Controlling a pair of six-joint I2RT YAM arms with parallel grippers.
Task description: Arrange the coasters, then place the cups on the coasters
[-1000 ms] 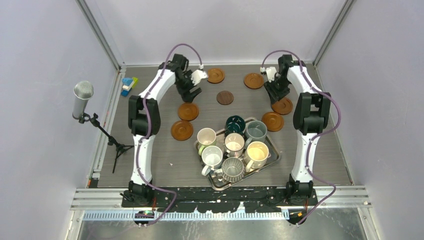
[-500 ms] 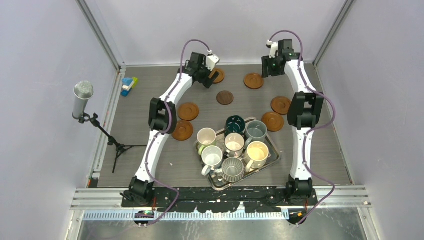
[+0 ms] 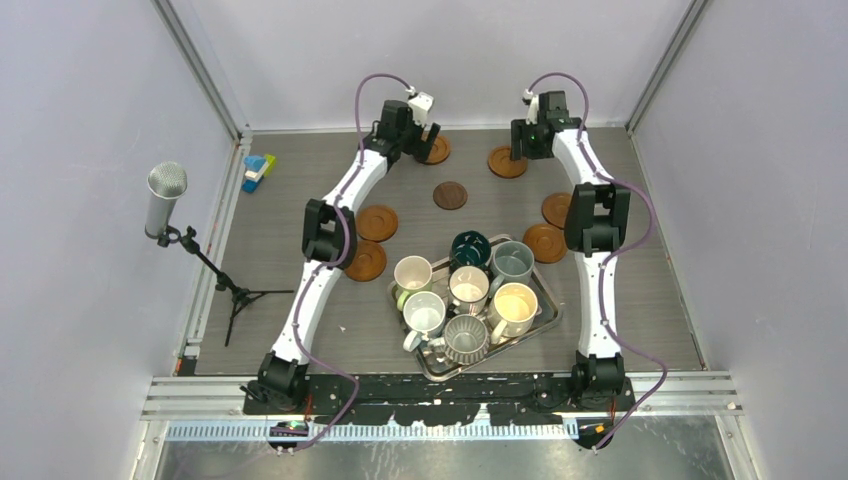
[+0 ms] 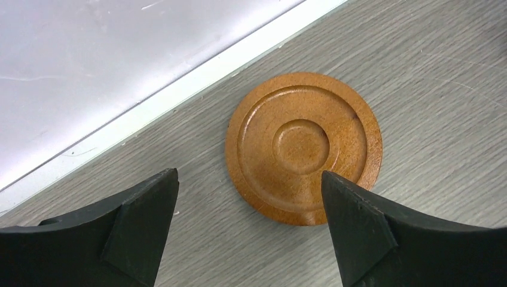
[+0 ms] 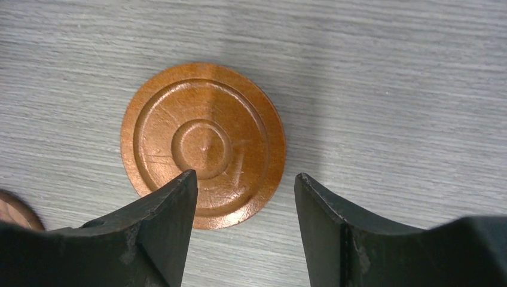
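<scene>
Both arms, L arm [image 3: 338, 195] & R arm [image 3: 592, 205], reach to the surface's [image 3: 290, 180] far edge, wrists down. Tray [image 3: 546, 300] w/ seven cups [image 3: 466, 288] sits mid-surface. L gripper [image 4: 249, 174], jaws spread, empty, hovers over far-left coaster [image 4: 304, 146]; R gripper [image 5: 245, 174], jaws parted, empty, over far-right coaster [image 5: 203, 143].

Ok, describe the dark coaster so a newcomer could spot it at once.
Start at the steel tray of mugs near the middle of the table. Just beyond the tray's far side lies the dark coaster, flat on the table. It is the only dark brown disc, smaller than the orange coasters around it.
</scene>
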